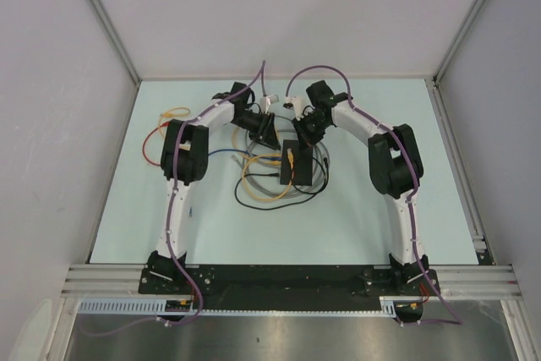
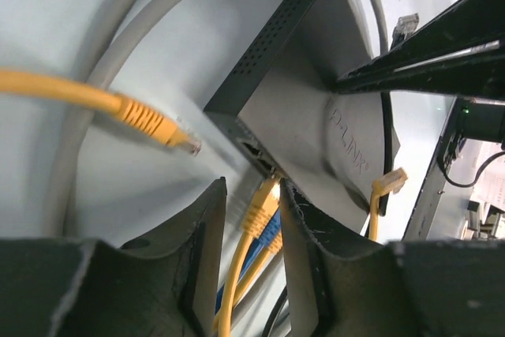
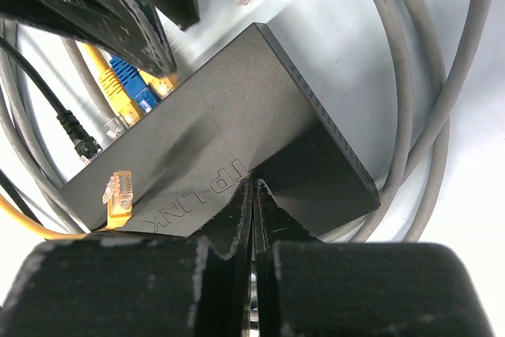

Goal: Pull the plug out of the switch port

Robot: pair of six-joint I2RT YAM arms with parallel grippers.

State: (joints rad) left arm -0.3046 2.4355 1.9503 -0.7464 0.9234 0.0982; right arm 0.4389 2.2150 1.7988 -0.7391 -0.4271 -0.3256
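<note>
**Ana:** So, where does the flat black rectangular plastic switch (image 1: 291, 164) sit?

**Ben:** It lies flat in the middle of the pale table (image 1: 380, 217), between the two arms, in a tangle of cables. Its row of sockets faces the left gripper (image 2: 251, 189). A thick grey round cable (image 3: 418, 76) loops around its far side.

**Ana:** And the plug?

**Ben:** A yellow ribbed plug (image 2: 264, 204) is seated in one socket, with a blue plug (image 3: 134, 88) just beside it.

**Ana:** Is the left gripper holding it?

**Ben:** Its jaws stand part-way apart, one on either side of the yellow ribbed plug. One dark pad (image 2: 304, 219) looks to be against the plug, and a sliver of space shows by the other. I cannot tell whether that is a real grip.

**Ana:** What about the right gripper (image 3: 253, 187)?

**Ben:** Its jaws are fully closed with nothing between them. The tips press down on the switch's top face, near the printed brand lettering.

**Ana:** Anything else nearby?

**Ben:** A loose yellow plug (image 2: 162, 125) lies on the table just off the socket edge, connected to nothing. A pale orange plug (image 3: 118, 195) rests at a corner of the switch's top.
</note>
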